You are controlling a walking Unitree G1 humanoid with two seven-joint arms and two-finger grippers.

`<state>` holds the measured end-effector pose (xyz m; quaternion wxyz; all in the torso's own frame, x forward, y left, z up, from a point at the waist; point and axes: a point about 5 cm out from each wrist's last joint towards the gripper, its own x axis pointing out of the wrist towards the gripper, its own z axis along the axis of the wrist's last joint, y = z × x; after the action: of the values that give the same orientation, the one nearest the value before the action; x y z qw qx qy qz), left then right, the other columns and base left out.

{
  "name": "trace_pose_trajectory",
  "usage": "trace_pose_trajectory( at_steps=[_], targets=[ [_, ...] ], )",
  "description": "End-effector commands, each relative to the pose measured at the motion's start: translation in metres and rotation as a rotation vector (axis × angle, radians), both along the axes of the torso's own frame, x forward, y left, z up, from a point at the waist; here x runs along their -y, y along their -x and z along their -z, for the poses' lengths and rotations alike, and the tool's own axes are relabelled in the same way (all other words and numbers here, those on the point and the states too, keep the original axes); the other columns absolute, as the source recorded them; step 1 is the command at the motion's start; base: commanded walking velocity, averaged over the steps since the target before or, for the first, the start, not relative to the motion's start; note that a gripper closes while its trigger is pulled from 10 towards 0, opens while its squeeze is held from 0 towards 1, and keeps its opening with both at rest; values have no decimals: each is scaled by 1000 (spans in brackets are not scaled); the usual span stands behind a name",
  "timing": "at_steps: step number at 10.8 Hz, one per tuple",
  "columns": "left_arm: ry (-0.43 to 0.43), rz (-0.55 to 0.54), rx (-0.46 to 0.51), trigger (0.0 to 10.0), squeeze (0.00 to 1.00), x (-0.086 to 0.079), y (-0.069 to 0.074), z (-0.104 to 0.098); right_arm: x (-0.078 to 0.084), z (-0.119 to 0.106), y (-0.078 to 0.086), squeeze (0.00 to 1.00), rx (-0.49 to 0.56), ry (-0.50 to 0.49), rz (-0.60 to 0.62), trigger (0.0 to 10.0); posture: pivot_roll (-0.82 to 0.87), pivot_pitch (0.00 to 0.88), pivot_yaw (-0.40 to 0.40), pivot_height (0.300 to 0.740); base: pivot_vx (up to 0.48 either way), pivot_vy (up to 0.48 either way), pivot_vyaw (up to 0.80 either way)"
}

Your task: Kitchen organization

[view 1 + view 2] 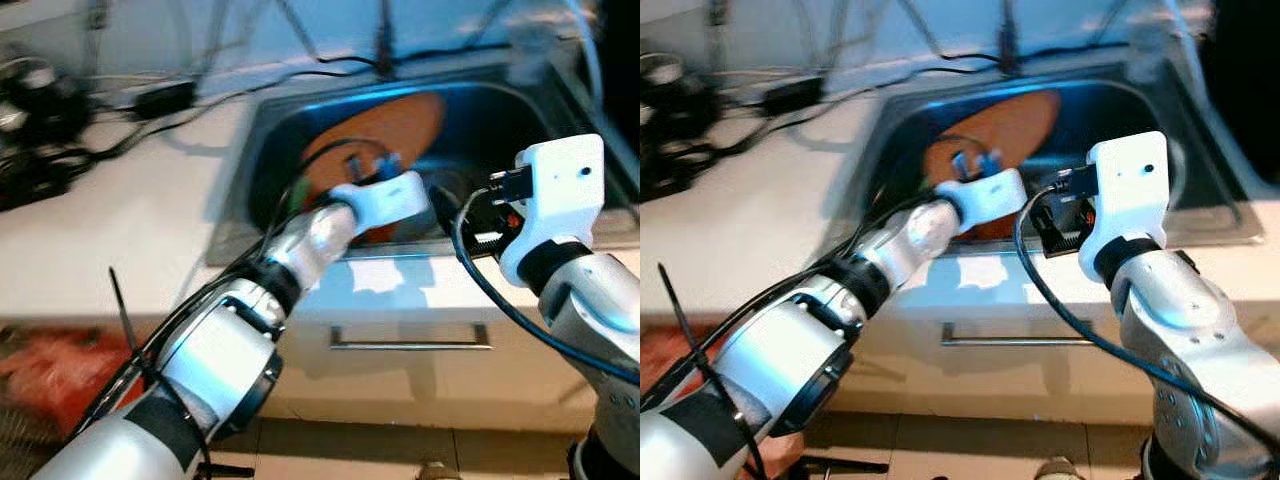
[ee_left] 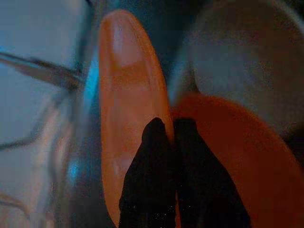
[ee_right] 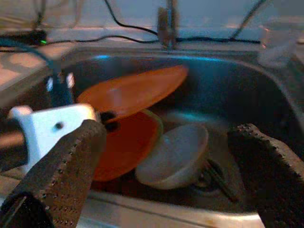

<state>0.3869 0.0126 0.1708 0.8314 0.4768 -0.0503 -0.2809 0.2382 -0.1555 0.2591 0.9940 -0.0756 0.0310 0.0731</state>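
Nearest, right gripper (image 3: 166,175) hovers at the sink's front edge, fingers (image 3: 61,175) spread wide, grasping nothing. Between and beyond them: grey bowl (image 3: 173,154) tipped on its side on the sink (image 3: 247,95) floor, just beside a lower orange plate (image 3: 126,142).

Left gripper (image 2: 172,142) reaches down into the basin, fingers (image 2: 152,171) clenched on the rim of the upper orange plate (image 1: 385,130), which is tilted, its far edge raised toward the back wall. Lower plate lies just below the left fingertips.

Judgement: step in hand is lifting the upper plate out. To do well: keep the pinch deep on the rim, raise steeply so the far edge clears the faucet (image 3: 166,23) base, avoid dragging across the plate beneath. Right fingers should stay parted and clear until the plate is out, then support its free edge.

Farther: tabletop (image 1: 130,220) to the left of the left fingers, black cables (image 1: 150,110) and dark devices at the wall.
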Motion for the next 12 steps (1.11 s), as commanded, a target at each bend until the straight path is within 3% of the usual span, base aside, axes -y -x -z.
trace_pose_trajectory(
  at_steps=[1, 3, 4, 5, 6, 7, 8, 9, 12],
  targets=[
    [-66, -3, -137, 5961, 0, -11, 9, 35, -3, 0, 3, 0, -6, -6, -16, 10000, -407, 168, 223, 740, 0, 0, 0],
    [-126, -3, -144, 7255, 0, -21, 9, 40, -3, 10, 9, 0, -73, 8, -30, 10000, -411, 183, 219, 740, 0, 0, 0],
    [-148, -6, -143, 7490, 0, -25, 9, 43, -3, 15, 12, 0, -103, 4, -29, 10000, -413, 189, 215, 740, 0, 0, 0],
    [-150, -14, -148, 7059, 0, -28, 8, 43, -4, 18, 14, 0, -127, 5, -40, 10000, -413, 191, 213, 740, 0, 0, 0],
    [-155, -16, -150, 7412, 0, -29, 8, 44, -5, 19, 15, 0, -142, 7, -49, 10000, -412, 193, 208, 740, 0, 0, 0],
    [-163, -18, -152, 10000, 0, -31, 8, 45, -5, 21, 17, 0, -156, 11, -56, 10000, -412, 193, 208, 740, 0, 0, 0],
    [-162, -20, -156, 10000, 0, -32, 8, 45, -4, 21, 17, 0, -161, 14, -57, 10000, -410, 192, 204, 740, 0, 0, 0],
    [-161, -24, -158, 10000, 1000, -33, 8, 46, -4, 21, 16, 0, -163, 14, -61, 10000, -411, 188, 203, 740, 0, 0, 0],
    [-158, -25, -159, 10000, 1000, -34, 8, 46, -5, 20, 15, 0, -161, 16, -63, 10000, -413, 177, 203, 740, 0, 0, 0]
  ],
)
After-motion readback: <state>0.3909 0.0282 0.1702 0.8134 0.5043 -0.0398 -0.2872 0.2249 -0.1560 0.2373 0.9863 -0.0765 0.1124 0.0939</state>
